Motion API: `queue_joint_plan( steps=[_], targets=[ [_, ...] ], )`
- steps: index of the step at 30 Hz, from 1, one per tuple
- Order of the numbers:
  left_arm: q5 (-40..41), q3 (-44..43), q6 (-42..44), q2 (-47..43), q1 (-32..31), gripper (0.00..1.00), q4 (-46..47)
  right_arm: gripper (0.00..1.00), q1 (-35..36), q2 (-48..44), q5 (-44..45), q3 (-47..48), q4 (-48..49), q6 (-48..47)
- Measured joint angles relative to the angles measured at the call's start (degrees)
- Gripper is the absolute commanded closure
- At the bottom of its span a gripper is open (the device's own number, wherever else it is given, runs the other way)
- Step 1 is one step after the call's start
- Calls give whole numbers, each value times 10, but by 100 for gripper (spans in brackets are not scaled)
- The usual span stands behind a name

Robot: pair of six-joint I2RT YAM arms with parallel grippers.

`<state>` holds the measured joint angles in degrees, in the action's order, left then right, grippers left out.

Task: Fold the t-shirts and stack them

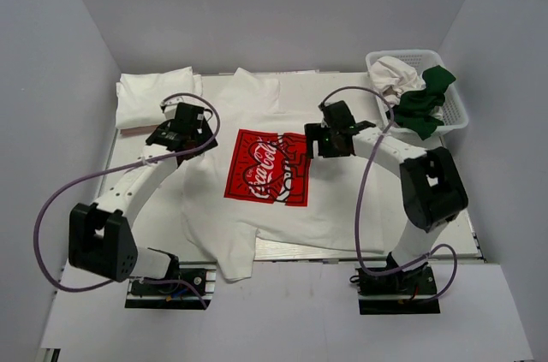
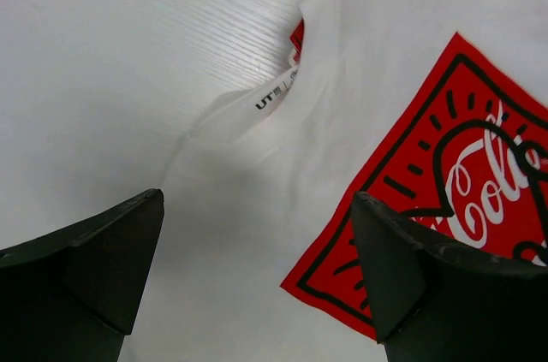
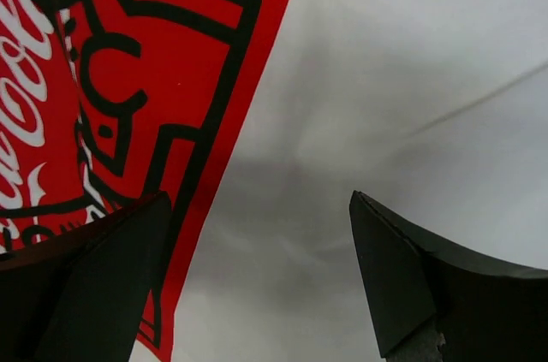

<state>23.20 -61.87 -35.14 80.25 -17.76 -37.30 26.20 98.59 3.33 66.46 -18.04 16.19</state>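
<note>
- Shirt (image 1: 282, 208) lies spread flat beneath both sets of fingers; print (image 1: 267, 167) up.
- Left gripper (image 2: 257, 234) gapes empty, collar (image 2: 282, 92) just ahead of its fingers; right gripper (image 3: 257, 234) likewise wide, holding nothing.
- Looks light and limp, likely to sag; pinch a hem or sleeve edge, not mid-cloth.

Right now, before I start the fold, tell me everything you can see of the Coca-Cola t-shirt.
The Coca-Cola t-shirt is soft white cloth, spread flat and print-up across the table's middle, lightly wrinkled. Its red square print with black lines and white script sits mid-chest. The collar, with a white neck label, points to the robot's left; one sleeve reaches over the table's near edge. The left gripper and right gripper are open over it, holding nothing.
</note>
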Motion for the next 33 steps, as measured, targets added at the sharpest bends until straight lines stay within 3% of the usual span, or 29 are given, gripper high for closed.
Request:
queue_joint_plan(
  steps=[5,11,21,28,33],
  targets=[
    [7,10,-25,-46,14,0,2,10,2,59,-9,0,-6,28],
    [-5,10,-34,-19,21,0,6,10,-22,69,29,3,-22,56],
    [-35,10,-28,26,22,0,22,10,-137,67,112,0,-73,88],
    [-78,-2,33,117,16,0,33,10,-141,64,117,1,-75,64],
    [-103,-66,77,236,0,8,25,10,-139,60,117,-4,-76,53]
  ],
)
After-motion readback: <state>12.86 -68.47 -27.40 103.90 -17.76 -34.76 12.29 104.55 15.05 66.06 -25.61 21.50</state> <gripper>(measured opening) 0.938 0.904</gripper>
